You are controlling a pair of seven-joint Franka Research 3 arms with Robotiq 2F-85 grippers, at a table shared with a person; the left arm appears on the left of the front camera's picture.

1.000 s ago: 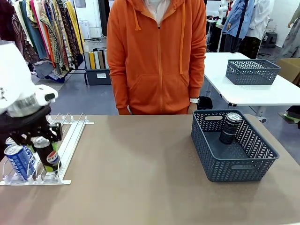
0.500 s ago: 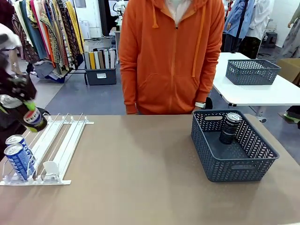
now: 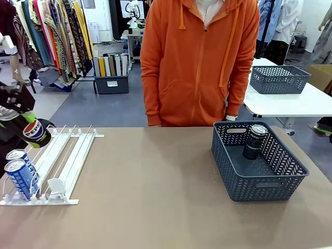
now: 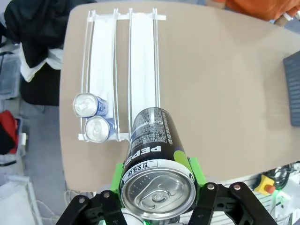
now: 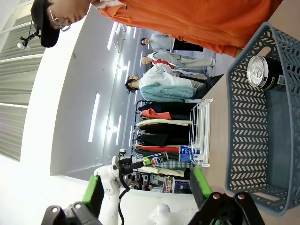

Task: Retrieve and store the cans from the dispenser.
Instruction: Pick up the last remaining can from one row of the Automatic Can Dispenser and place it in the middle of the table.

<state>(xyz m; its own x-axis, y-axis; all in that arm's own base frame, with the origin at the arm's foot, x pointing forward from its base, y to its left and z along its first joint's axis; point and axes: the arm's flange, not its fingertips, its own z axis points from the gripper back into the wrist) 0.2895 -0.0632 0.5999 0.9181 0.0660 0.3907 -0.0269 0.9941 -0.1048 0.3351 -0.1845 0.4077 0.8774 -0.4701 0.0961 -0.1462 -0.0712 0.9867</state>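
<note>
My left gripper (image 3: pixel 26 124) is shut on a dark Pepsi can (image 3: pixel 36 133), held tilted in the air above the dispenser's (image 3: pixel 72 155) far left end. From the left wrist, the can (image 4: pixel 157 159) sits between the green pads (image 4: pixel 117 176) of the gripper (image 4: pixel 157 190), silver top toward the camera. Two blue-and-white Pocari cans (image 3: pixel 19 174) stand at the dispenser's front lip, also seen from above (image 4: pixel 91 117) on the rack (image 4: pixel 143 70). A black can (image 3: pixel 254 141) stands in the grey basket (image 3: pixel 270 184). My right gripper (image 5: pixel 146 190) is open and holds nothing, hovering away from the basket (image 5: pixel 248 140).
A person in an orange hoodie (image 3: pixel 199 62) stands at the table's far edge, a hand (image 3: pixel 231 118) near the basket's back rim. A white pusher block (image 3: pixel 54 187) sits at the front of one lane. A second table with another basket (image 3: pixel 279 79) lies behind at the right.
My left gripper lifted the Pepsi can out of the dispenser lane, up and to the left. The pusher block slid to the front. The person stepped to the right.
</note>
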